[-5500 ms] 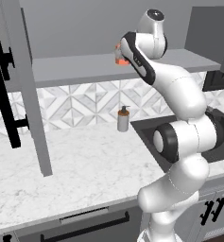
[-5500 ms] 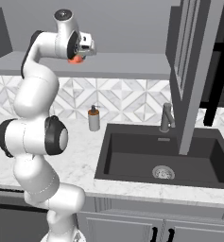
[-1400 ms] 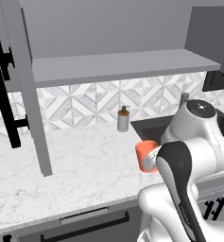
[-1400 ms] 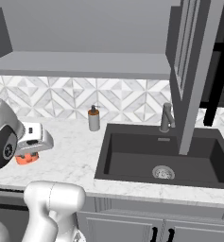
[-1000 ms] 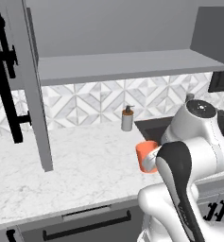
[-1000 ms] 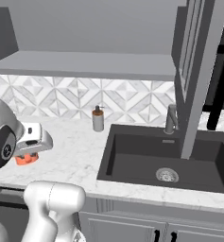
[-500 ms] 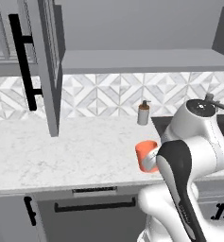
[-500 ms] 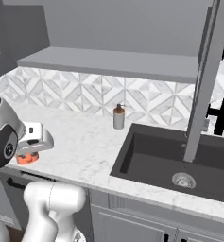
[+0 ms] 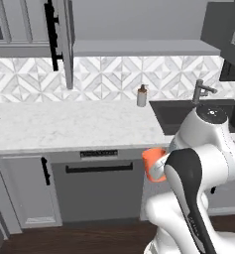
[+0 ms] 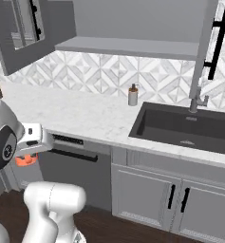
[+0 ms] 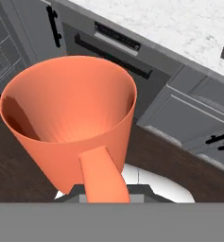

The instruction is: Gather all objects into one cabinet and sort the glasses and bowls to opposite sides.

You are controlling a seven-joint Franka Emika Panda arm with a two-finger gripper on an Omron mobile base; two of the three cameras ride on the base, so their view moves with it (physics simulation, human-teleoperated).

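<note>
**Surfaces and finishes**

The orange mug (image 11: 68, 123) looks like smooth, matt plastic with faint vertical streaks inside. The countertop (image 9: 64, 126) is white marble with grey veining. The backsplash (image 10: 109, 71) shows faceted patterned tile. The sink (image 10: 190, 129) is matt black. The faucet (image 9: 201, 92) looks metallic. The cabinet (image 9: 139, 47) is flat matt grey.

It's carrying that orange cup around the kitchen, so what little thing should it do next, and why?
Probably keep the end effector shut on the orange mug and keep it low while backing the base away from the open wall cabinet and turning left. The mug hangs low, in front of the dishwasher, well below that cabinet.
</note>
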